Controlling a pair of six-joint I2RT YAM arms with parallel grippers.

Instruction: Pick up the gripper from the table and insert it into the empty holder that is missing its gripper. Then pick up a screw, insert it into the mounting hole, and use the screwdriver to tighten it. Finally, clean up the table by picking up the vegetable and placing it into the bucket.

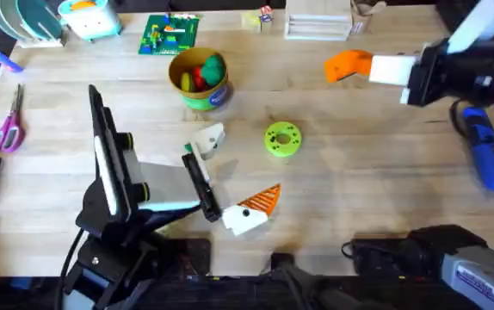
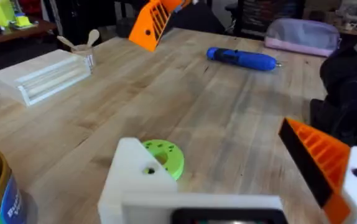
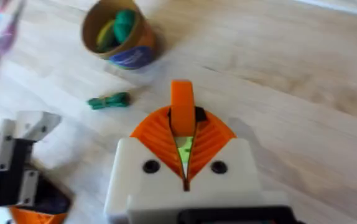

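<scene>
My right gripper hangs over the far right of the table, shut on the orange wedge-shaped gripper. My left gripper is open at the table's middle. One of its fingers is the plain white holder; the other carries an orange pad. The blue screwdriver lies at the right edge. The yellow bucket holds toy produce. The green vegetable lies on the wood near the bucket. I can make out no screw.
A lime-green disc with holes lies just beyond the left gripper's fingers. Pink scissors sit at the left edge. A green brick model and a white box stand along the back.
</scene>
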